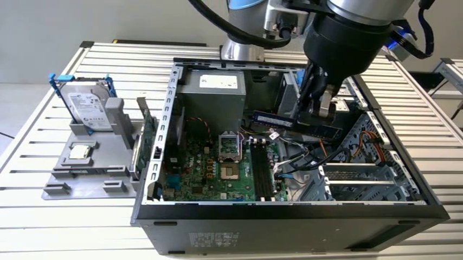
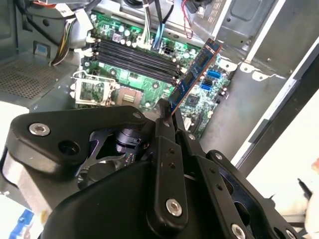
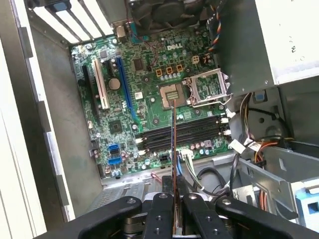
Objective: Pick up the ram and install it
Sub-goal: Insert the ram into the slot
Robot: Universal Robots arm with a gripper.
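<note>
The open computer case occupies the centre and right of the exterior view. The motherboard lies on its floor. In the upper centre-right, the gripper is clenched on the ram, which hangs above the motherboard, unseated.

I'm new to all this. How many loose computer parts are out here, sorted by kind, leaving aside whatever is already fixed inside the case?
Ram stick, held in the gripper: 1
Hard drive in a blue frame: 1
Green expansion card: 1
Processor chip on the grey tray: 1
Total: 4
</note>
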